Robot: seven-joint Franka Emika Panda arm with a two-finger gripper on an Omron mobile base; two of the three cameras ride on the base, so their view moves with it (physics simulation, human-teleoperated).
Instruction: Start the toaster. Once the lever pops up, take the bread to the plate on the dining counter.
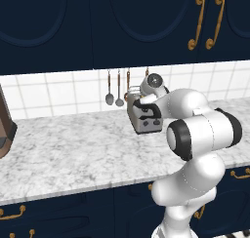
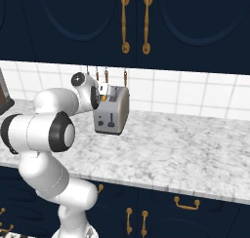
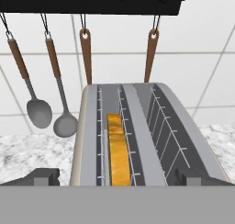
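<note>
Bread (image 3: 118, 149) sits down inside the left slot of the toaster (image 3: 137, 136), its golden crust edge showing between the wire guides in the hand view; the right slot beside it holds nothing. The toaster (image 2: 112, 110) stands on the marble worktop (image 2: 185, 144) under the navy cabinets, close to the tiled wall, with two ladles (image 3: 46, 113) and two more wooden-handled utensils hanging from a dark rail behind it.

The pincer (image 3: 117, 177) hovers above the toaster's near end, looking down along the slots. Its jaws stand spread wide, one dark tip at each side of the toaster's width, and they hold nothing. In the base views the hand is up against the top of the toaster (image 1: 145, 116), so the tips themselves are hard to make out there.

On the silver front face in the right base view the lever (image 2: 111, 119) is a small dark slider. Whether it is up or pressed down I cannot tell for certain, and no glow shows in the slots.

As a judgement, the task is at an early stage: the slice is loaded but not lifted out, and carrying it to the plate on the dining counter is entirely left to do.
</note>
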